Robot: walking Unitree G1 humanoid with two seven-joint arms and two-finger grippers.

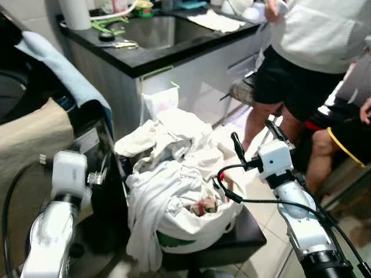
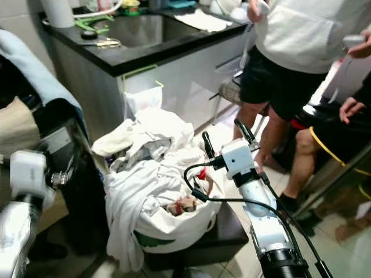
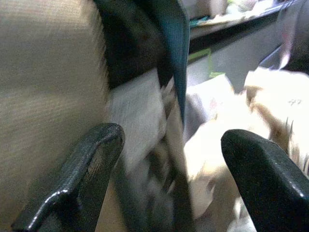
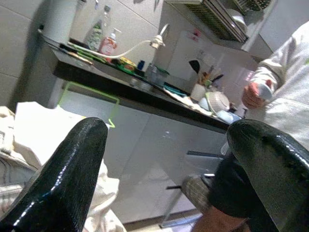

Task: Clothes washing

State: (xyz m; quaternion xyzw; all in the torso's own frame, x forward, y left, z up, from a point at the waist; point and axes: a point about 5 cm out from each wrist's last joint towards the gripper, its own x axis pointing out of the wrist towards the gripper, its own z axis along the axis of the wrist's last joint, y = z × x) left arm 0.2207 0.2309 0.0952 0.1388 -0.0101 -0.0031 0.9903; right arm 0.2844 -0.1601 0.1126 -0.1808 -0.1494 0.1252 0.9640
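Overflowing the laundry basket [image 1: 191, 231], white clothes [image 1: 174, 168] spill down its side.

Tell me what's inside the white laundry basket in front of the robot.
The laundry basket is heaped with crumpled white clothes, some spilling over its near side, plus a small reddish patterned piece near the front. Whatever lies deeper is covered by the pile.
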